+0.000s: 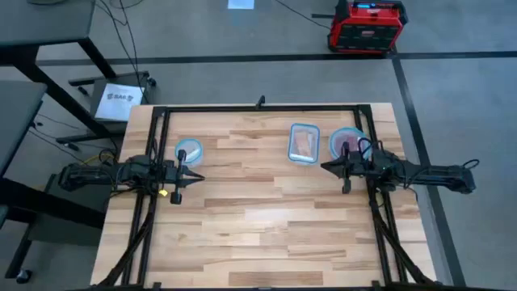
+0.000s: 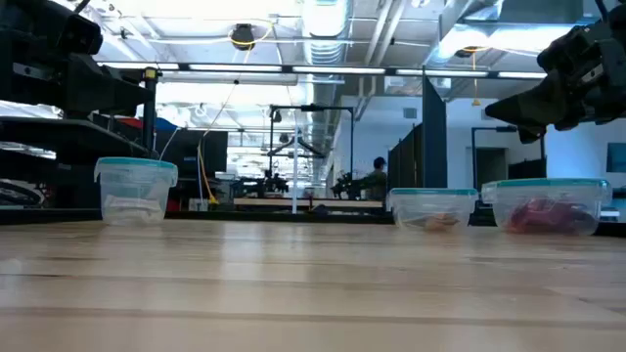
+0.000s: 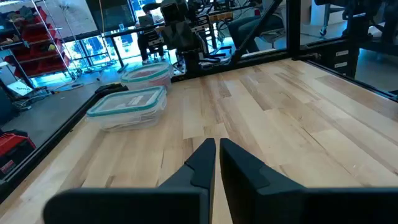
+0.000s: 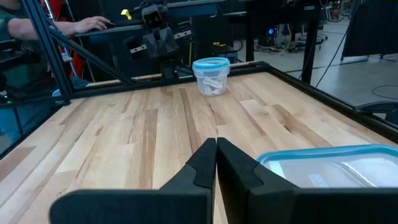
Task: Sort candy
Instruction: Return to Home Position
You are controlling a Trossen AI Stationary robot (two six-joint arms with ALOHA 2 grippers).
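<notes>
All the candy I see lies inside three clear blue-rimmed containers. Pale wrappers fill the small round tub (image 1: 187, 150) (image 4: 211, 75) at the far left. Orange-white ones lie in the rectangular box (image 1: 304, 143) (image 3: 127, 107), and red ones in the round tub (image 1: 346, 142) (image 2: 545, 205) at the far right. My left gripper (image 1: 198, 176) (image 3: 216, 146) hovers shut and empty just on the near side of the small tub. My right gripper (image 1: 325, 167) (image 4: 216, 146) hovers shut and empty just on the near side of the rectangular box.
A black frame (image 1: 258, 108) runs along the table's far edge and down both sides. The middle and near part of the wooden top (image 1: 266, 234) is bare planks. A person's hand (image 4: 87, 25) shows beyond the table's left side.
</notes>
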